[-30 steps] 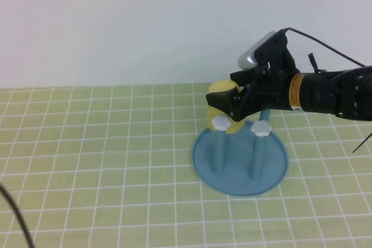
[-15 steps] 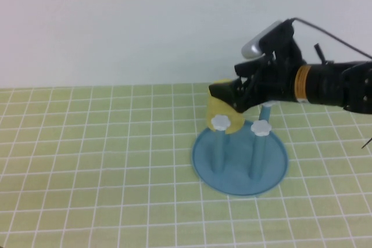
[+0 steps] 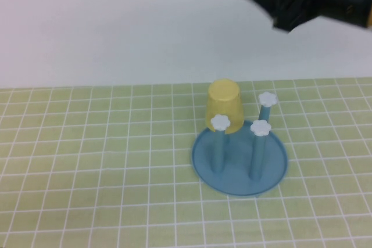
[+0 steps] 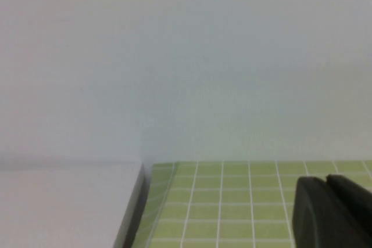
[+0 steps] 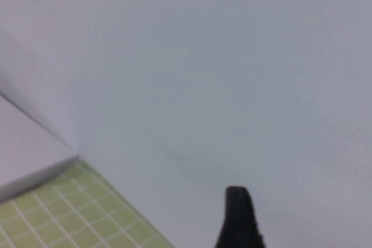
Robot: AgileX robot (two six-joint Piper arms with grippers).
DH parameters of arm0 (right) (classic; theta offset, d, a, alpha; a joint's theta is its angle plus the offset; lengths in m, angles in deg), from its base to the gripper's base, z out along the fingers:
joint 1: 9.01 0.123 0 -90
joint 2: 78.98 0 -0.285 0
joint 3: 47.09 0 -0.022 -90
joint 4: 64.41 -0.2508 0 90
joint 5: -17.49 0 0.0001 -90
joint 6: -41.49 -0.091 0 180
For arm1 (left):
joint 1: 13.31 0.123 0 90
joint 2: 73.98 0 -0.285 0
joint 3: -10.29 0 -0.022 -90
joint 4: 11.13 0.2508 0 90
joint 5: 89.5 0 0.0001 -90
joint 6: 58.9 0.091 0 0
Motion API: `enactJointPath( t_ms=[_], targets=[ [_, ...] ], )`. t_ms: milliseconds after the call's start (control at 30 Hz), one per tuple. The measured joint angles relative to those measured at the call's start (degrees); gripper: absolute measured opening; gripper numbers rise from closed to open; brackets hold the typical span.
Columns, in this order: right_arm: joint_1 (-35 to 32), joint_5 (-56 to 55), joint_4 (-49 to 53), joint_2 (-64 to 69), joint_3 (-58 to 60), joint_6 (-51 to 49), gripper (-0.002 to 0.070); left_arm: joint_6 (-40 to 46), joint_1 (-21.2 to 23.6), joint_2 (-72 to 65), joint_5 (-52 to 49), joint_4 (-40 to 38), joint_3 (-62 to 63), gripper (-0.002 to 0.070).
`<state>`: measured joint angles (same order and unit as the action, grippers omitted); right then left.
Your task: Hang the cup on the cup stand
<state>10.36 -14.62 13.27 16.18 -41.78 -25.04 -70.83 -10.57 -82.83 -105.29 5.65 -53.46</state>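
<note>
The pale-yellow cup (image 3: 224, 104) sits upside down over the back left peg of the blue cup stand (image 3: 273, 172), touching no gripper. Three other pegs show their white flower caps (image 3: 261, 127). My right gripper (image 3: 263, 4) is high above the stand and to its right, against the wall, open and empty. Only one of its fingers (image 5: 239, 219) shows in the right wrist view. My left gripper (image 4: 325, 183) is out of the high view. In the left wrist view its two black fingers lie together, shut and empty, over the green grid mat.
A green checked mat (image 3: 87, 161) covers the table, with a white wall behind it. The mat's edge and a pale bare surface beside it (image 4: 70, 201) show in the left wrist view. A corner of the mat (image 5: 64, 201) shows in the right wrist view.
My right gripper has let go of the cup and risen up and to the right, away from the stand. The cup stays on its peg.
</note>
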Motion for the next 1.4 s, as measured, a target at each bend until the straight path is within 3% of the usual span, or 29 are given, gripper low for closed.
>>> enactJointPath(
  t_ms=[200, 267, 367, 500, 700, 1067, 1400],
  targets=[
    [0.00, 0.00, 4.45, -9.69, 0.22, -9.60, 0.0195, 8.05, 0.00, 2.78, 0.48, -4.84, -5.86, 0.0000],
    [0.00, -0.37, 8.94, -12.86, 0.22, -12.26, 0.0085, 15.67, 0.00, 2.78, 2.03, -12.17, -7.96, 0.0000],
    [0.00, -2.43, 17.07, -16.92, 0.33, -15.16, 0.0022, 29.65, 0.00, 2.78, 3.33, -23.70, -10.97, 0.0000],
    [0.00, -4.80, 22.38, -20.68, 0.33, -15.88, 0.0005, 36.71, 0.00, 2.78, 7.47, -29.99, -15.52, 0.0000],
    [0.00, -3.86, 23.78, -21.74, 0.43, -17.21, 0.0000, 35.96, 0.00, 2.78, -1.93, -30.91, -15.28, 0.0000],
    [0.00, 26.62, 23.14, -23.32, 1.21, -33.99, -0.0001, 35.96, -0.11, 2.67, -1.66, -31.20, -15.28, 0.0000],
    [-3.11, 28.19, 22.37, -37.52, 16.08, -34.32, -0.0001, 35.96, -0.11, 2.67, -1.73, -31.20, -15.28, 0.0000]
  ],
)
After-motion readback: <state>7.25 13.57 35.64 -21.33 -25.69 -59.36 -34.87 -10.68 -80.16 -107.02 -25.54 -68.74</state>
